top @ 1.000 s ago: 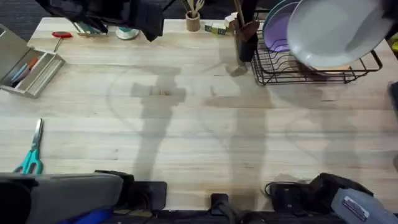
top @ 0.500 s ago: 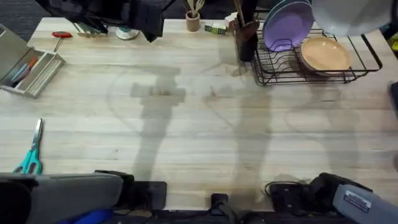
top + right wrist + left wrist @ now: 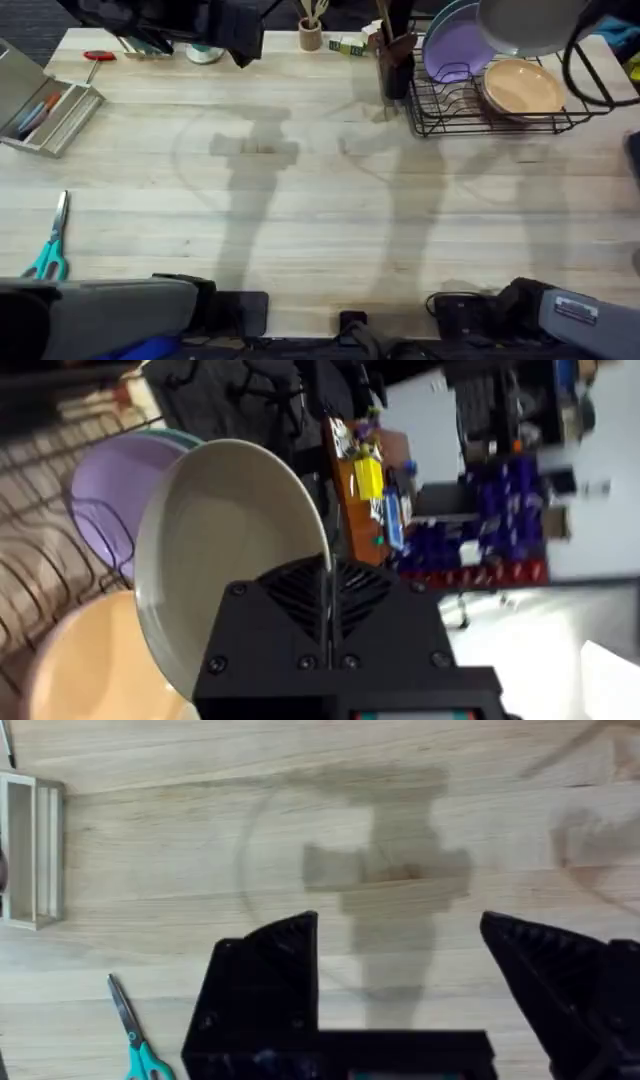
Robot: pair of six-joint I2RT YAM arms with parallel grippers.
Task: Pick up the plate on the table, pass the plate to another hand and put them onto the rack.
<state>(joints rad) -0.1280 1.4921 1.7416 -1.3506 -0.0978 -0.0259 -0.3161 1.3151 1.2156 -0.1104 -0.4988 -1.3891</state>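
- Nearest, the left hand (image 3: 400, 960) hangs over bare desk (image 3: 300, 220), its two black fingers (image 3: 270, 970) spread wide apart with nothing between them.
- Its shadow falls on the planks just beyond the fingertips.
- Teal-handled scissors (image 3: 50, 245) lie flat near the desk's left edge, well apart from everything else; they also show in the left wrist view (image 3: 135, 1040).
- Farther along that left side sits an open tray (image 3: 45, 112) with pens in it.
- Across the desk at the far right stands the rack (image 3: 500, 105), black wire, on the desk top.
- In the rack an orange plate (image 3: 520, 88) lies tilted toward the near side, and a lavender plate (image 3: 455, 48) stands upright at the rack's left end, with a teal rim just behind it.
- The plate (image 3: 525, 22), pale grey-white, is held in the air over the far side of the rack, above and just behind the orange plate, beside the lavender one.
- The right hand (image 3: 328, 575) pinches the plate by its rim: the fingers (image 3: 290, 590) are pressed together on the edge, which runs between them.
- From the right wrist view the plate (image 3: 230, 550) stands roughly on edge, though whether its lower rim touches the rack wires cannot be told.
- A black cable (image 3: 580, 60) loops over the rack's right end.
- At the far edge of the desk stand a dark holder (image 3: 395, 65) and a small wooden cup with sticks (image 3: 311, 30), left of the rack.
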